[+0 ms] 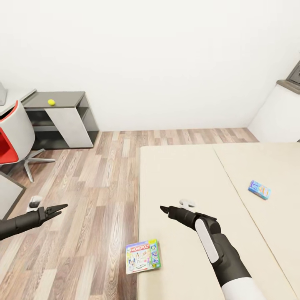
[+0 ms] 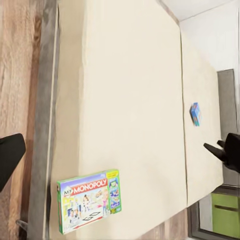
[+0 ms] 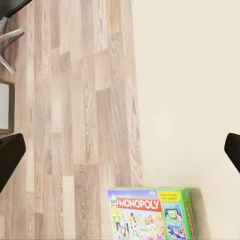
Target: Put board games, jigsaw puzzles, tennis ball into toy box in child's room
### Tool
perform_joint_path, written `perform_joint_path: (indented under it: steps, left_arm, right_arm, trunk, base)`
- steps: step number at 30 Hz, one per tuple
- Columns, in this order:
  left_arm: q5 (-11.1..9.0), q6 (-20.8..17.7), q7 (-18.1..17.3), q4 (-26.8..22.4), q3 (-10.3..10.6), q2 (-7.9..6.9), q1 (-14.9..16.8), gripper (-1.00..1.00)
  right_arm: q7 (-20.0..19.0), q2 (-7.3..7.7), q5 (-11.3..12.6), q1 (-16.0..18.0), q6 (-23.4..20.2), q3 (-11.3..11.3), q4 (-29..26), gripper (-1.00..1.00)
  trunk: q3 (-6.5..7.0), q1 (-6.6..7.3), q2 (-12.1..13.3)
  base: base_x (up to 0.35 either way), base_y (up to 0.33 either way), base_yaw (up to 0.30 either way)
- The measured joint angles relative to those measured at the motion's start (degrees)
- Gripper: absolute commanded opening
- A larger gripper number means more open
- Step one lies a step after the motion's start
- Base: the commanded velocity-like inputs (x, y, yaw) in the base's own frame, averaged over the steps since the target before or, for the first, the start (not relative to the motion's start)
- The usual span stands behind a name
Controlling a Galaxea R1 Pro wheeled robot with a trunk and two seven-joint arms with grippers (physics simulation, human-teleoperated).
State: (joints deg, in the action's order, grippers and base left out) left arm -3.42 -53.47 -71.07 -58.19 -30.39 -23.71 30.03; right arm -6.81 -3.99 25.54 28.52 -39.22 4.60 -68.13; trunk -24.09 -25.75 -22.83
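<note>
Both grippers carry nothing. Right gripper point(image 1: 163, 208) hangs over the beige bed point(image 1: 187, 175), fingers spread wide open, aimed toward the wooden floor point(image 1: 104, 175) side; its forearm slants up from the lower right of the head view. Left gripper point(image 1: 60, 207) hovers over the floor beside the bed, its fingers also spread open, pointing toward the bed, the arm nearly level.

Lying flat at the bed's near corner is the large green-edged board game point(image 1: 143, 256), cover up, overhanging the mattress edge a little; its long axis runs across the bed's width, and the lettering reads upright from the robot's side. Well apart, on the mattress's other half, the small blue board game point(image 1: 259, 189) lies with its long axis turned at a slant to the seam; whether it is lying flat or propped is hard to tell at this size.

Against the far wall, the tennis ball point(image 1: 51, 102) sits on the table's lower dark grey end unit point(image 1: 66, 100). A red and white chair point(image 1: 14, 133) stands near it.
</note>
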Motion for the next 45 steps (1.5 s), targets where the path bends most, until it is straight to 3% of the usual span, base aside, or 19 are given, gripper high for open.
perform_joint_path:
  steps: [6,20,26,30,45]
  left_arm:
    - [0.24,0.02,-1.65,0.0,-0.21,-0.01,-0.01,1.0]
    - [0.39,0.03,-1.98,0.0,-0.2,0.03,-0.01,1.0]
    - [0.45,0.03,-1.88,0.0,-0.2,0.04,-0.01,1.0]
    - [0.46,0.08,-1.87,0.0,-0.23,0.0,-0.01,1.0]
    - [0.44,0.12,-1.86,0.0,-0.24,0.01,-0.01,1.0]
  right_arm:
    - [-2.18,0.02,-0.02,0.01,0.1,-1.15,0.1,1.0]
    - [-4.84,0.05,-0.03,0.01,0.15,-1.39,0.27,1.0]
    - [-9.98,0.05,-0.2,0.01,0.44,-2.67,3.7,1.0]
    - [-13.06,0.05,-0.41,0.01,2.95,-4.05,5.39,1.0]
    - [-14.62,-0.03,-1.15,0.01,4.47,-4.45,5.86,1.0]
  trunk:
    - [0.57,0.0,0.0]
    - [1.89,0.0,0.0]
    - [2.45,0.0,0.0]
    - [2.83,0.0,0.0]
    - [4.25,0.0,0.01]
  base:
    - [0.0,0.0,0.0]
    - [0.0,0.0,0.0]
    - [0.0,0.0,0.0]
    - [0.0,0.0,0.0]
    - [0.0,0.0,0.0]
